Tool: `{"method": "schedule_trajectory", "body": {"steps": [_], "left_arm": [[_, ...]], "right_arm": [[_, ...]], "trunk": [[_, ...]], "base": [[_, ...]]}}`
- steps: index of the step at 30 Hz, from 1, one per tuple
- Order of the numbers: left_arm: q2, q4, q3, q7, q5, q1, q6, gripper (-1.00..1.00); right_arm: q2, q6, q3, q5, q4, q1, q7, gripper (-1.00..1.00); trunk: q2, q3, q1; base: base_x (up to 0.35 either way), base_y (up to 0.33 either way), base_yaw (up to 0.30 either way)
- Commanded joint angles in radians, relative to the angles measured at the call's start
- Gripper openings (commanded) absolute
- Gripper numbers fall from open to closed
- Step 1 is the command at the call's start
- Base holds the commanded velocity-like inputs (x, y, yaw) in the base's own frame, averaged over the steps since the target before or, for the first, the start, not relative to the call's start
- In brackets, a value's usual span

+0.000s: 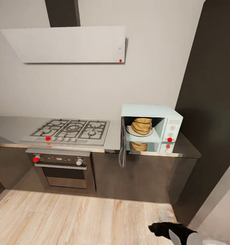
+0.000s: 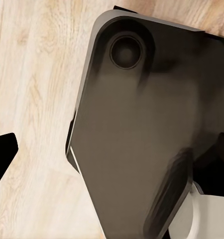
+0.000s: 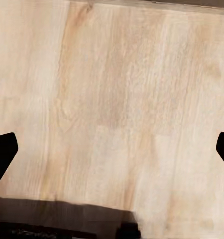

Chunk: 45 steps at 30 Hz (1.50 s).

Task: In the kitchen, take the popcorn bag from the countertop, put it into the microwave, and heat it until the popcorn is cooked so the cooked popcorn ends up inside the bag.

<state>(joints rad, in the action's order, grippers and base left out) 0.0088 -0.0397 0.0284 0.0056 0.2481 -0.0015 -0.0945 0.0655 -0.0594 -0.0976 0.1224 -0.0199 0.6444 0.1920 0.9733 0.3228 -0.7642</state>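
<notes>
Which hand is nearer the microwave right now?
Right, as far as the pictures show. The right hand hangs low over the wood floor, below and in front of the microwave. The left wrist view faces the floor and the robot's dark base.

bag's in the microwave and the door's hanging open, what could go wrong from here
1. The microwave door stands wide open, edge-on to the robot; heating probably won't start until it is shut.
2. The popcorn bag sits near the front of the plate, so a hard swing might nudge it.
3. The right gripper hangs low, far from the door.
</notes>
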Motion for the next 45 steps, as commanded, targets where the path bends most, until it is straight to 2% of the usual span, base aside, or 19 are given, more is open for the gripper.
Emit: {"method": "schedule_trajectory", "body": {"steps": [1,3,6,10,13,23,26,27,28,31,32,35,36,37,39,43,45], "left_arm": [[0.000,0.000,0.002,0.001,0.002,0.000,-0.002,1.00],[0.000,0.000,0.002,0.001,0.002,0.000,-0.002,1.00],[-0.001,0.001,0.002,0.001,0.001,0.000,-0.002,1.00],[-0.001,0.001,0.003,0.001,0.000,0.000,-0.002,1.00],[0.000,0.001,0.003,0.001,0.001,0.000,-0.002,1.00],[0.001,0.000,0.002,0.001,0.002,0.000,-0.002,1.00],[0.003,-0.005,0.000,-0.001,0.000,0.000,-0.003,1.00],[0.011,-0.126,-0.001,0.001,-0.003,0.000,0.004,1.00],[0.021,-0.330,-0.001,0.002,-0.005,0.000,0.028,1.00],[0.050,-0.574,-0.001,0.000,-0.005,0.000,0.120,1.00],[0.062,-0.685,0.000,-0.003,-0.003,-0.001,0.173,1.00],[0.071,-0.938,0.001,-0.003,0.001,-0.014,0.319,1.00],[0.071,-0.978,0.001,-0.003,0.001,-0.032,0.354,1.00],[0.069,-1.018,0.001,-0.003,0.003,-0.074,0.400,1.00],[0.058,-1.044,0.001,-0.004,0.011,-0.163,0.454,1.00],[0.017,-1.054,0.001,-0.006,0.068,-0.355,0.508,1.00],[0.008,-1.054,0.001,-0.009,0.088,-0.407,0.514,1.00]], "right_arm": [[0.001,0.009,-0.010,0.010,-0.007,-0.072,0.000,1.00],[0.001,0.029,-0.010,0.008,-0.012,-0.156,-0.010,1.00],[0.003,0.050,-0.011,0.005,-0.014,-0.266,-0.078,1.00],[0.001,0.065,-0.014,0.000,-0.014,-0.414,-0.107,1.00],[0.000,0.091,-0.015,-0.001,-0.015,-0.436,-0.110,1.00],[0.003,0.100,-0.017,-0.004,-0.015,-0.457,-0.111,1.00],[0.003,0.148,-0.017,-0.004,-0.015,-0.486,-0.111,1.00],[0.003,0.168,-0.017,-0.004,-0.015,-0.491,-0.110,1.00],[0.003,0.176,-0.017,-0.002,-0.015,-0.493,-0.109,1.00],[0.004,0.178,-0.017,0.002,-0.015,-0.493,-0.108,1.00],[0.004,0.178,-0.017,0.003,-0.015,-0.494,-0.108,1.00],[0.005,0.180,-0.017,0.006,-0.015,-0.494,-0.108,1.00],[0.005,0.180,-0.017,0.006,-0.015,-0.494,-0.108,1.00],[0.006,0.180,-0.017,0.006,-0.015,-0.494,-0.108,1.00],[0.005,0.180,-0.017,0.008,-0.014,-0.494,-0.108,1.00],[0.007,0.181,-0.017,0.008,-0.014,-0.493,-0.108,1.00],[0.006,0.181,-0.016,0.008,-0.014,-0.494,-0.108,1.00]], "trunk": [[0.001,0.001,0.000],[0.001,0.001,0.000],[0.001,0.001,0.000],[0.001,0.001,0.000],[0.001,0.001,0.000],[0.001,0.001,0.000],[0.001,0.001,0.000],[0.001,0.001,0.000],[0.001,0.001,0.000],[0.001,0.001,0.000],[0.001,0.001,0.000],[0.001,0.001,0.000],[0.001,0.001,0.000],[0.001,0.001,0.000],[0.001,0.001,0.000],[0.001,0.001,0.000],[0.001,0.001,0.000]], "base": [[0.000,0.000,0.000],[0.000,0.000,0.000],[0.000,0.000,0.000],[0.000,0.000,0.000],[0.000,0.000,0.000],[0.000,0.000,0.000],[0.000,0.000,0.000],[0.000,0.000,0.000],[0.000,0.000,0.000],[0.000,0.000,0.000],[0.000,0.000,0.000],[0.000,0.000,0.000],[0.000,0.000,0.000],[0.000,0.000,0.000],[0.000,0.000,0.000],[0.008,0.000,0.000],[0.097,0.041,0.000]]}}
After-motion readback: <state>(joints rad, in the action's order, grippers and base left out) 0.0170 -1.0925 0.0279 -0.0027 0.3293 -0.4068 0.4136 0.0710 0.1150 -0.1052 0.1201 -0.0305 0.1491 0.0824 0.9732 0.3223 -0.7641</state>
